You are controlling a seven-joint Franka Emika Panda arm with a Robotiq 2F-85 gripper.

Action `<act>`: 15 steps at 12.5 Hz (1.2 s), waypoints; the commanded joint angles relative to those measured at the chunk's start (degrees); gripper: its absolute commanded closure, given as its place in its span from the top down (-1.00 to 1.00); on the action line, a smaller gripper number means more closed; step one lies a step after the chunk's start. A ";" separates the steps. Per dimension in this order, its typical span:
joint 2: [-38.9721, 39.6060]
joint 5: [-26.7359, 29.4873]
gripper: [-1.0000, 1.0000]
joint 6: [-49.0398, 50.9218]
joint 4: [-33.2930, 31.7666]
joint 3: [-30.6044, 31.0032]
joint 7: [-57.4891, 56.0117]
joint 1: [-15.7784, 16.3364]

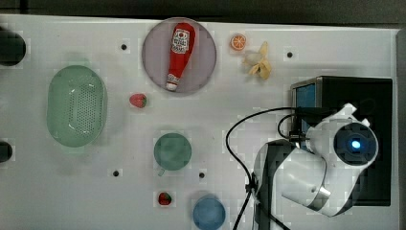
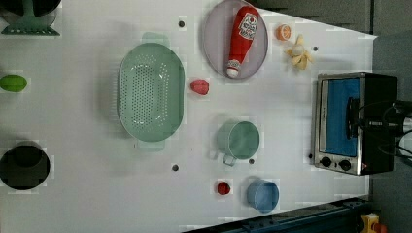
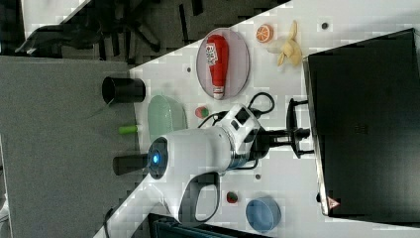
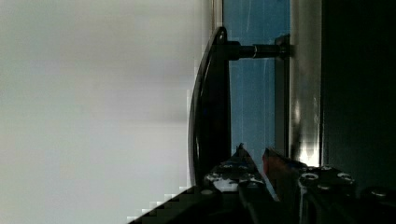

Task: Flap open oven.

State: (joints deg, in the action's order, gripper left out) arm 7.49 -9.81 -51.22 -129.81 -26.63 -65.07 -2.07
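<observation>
Your oven (image 2: pixel 352 124) sits at the left view's right end of the tabletop (image 2: pixel 97 194), door facing the dishes. Its bar handle (image 4: pixel 210 107) runs lengthwise along the door's top edge, and the claw (image 4: pixel 254 163) is right at it, jaws narrowly apart with one finger behind the bar; I judge it hooked, not clamped. Count one oven, one arm, two strawberries, one ketchup bottle (image 2: pixel 241 40).

Glossy black oven (image 2: pixel 376 124), shiny metal frame (image 2: pixel 318 124)
</observation>
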 commanded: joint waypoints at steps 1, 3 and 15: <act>0.67 -6.74 -0.65 0.43 0.04 2.09 7.30 1.78; 0.72 -13.51 -0.65 0.93 -0.61 3.89 16.02 2.95; 14.11 -44.07 -0.65 9.90 -0.41 15.75 64.06 11.62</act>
State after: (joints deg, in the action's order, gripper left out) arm 20.51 -52.40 -42.80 -130.03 -11.52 -11.83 7.72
